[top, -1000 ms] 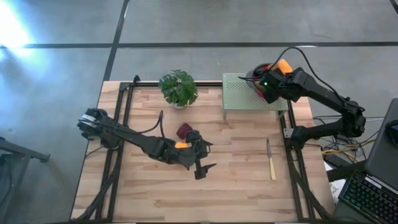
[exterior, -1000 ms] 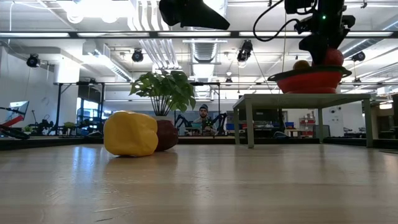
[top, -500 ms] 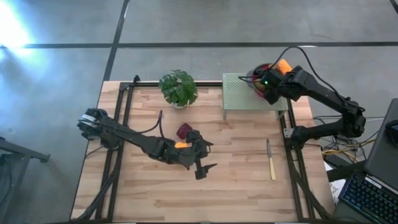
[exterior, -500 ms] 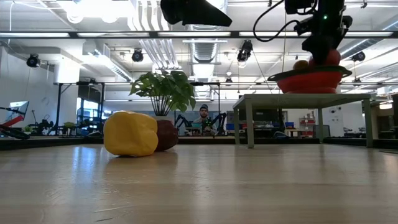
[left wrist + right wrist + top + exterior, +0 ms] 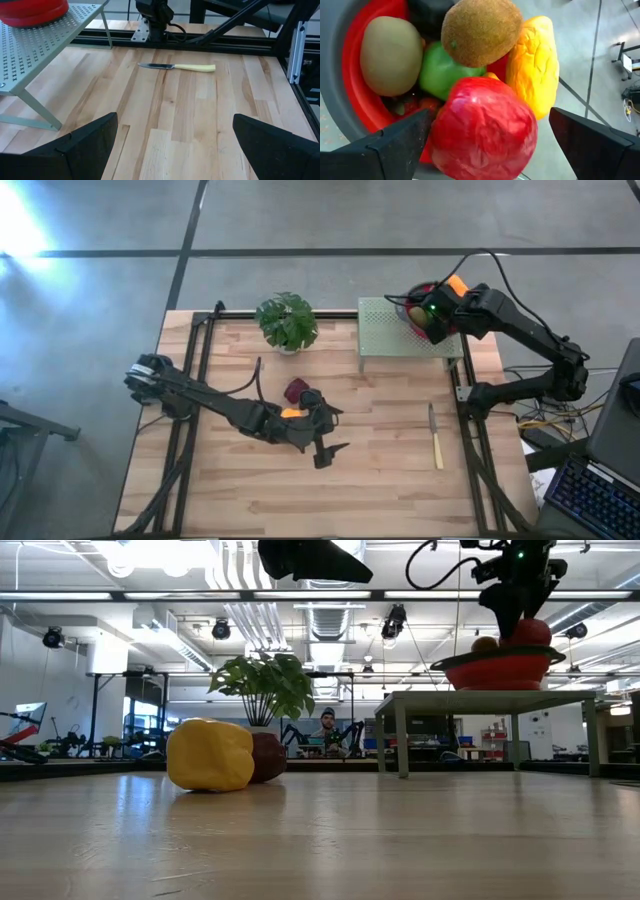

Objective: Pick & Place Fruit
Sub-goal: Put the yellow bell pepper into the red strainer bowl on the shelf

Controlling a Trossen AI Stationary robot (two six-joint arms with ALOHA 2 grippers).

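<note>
Fruit still to be moved lies at mid-table: a yellow fruit [image 5: 210, 754] touching a maroon fruit [image 5: 297, 390], directly beside the left gripper [image 5: 329, 448], which hangs above the boards with its fingers [image 5: 85, 147] spread wide and empty. The pair sits just to the far-left of those fingers, so the left arm is much the nearer; the yellow piece looks blocky with no clear long axis. At the far right, the right gripper [image 5: 480, 145], jaws wide and holding nothing, hovers above the red bowl [image 5: 497, 670] on the green perforated stand [image 5: 400, 330]. Beneath it rest a glossy red fruit [image 5: 485, 127], a fuzzy brown kiwi [image 5: 482, 30], green and orange pieces.
</note>
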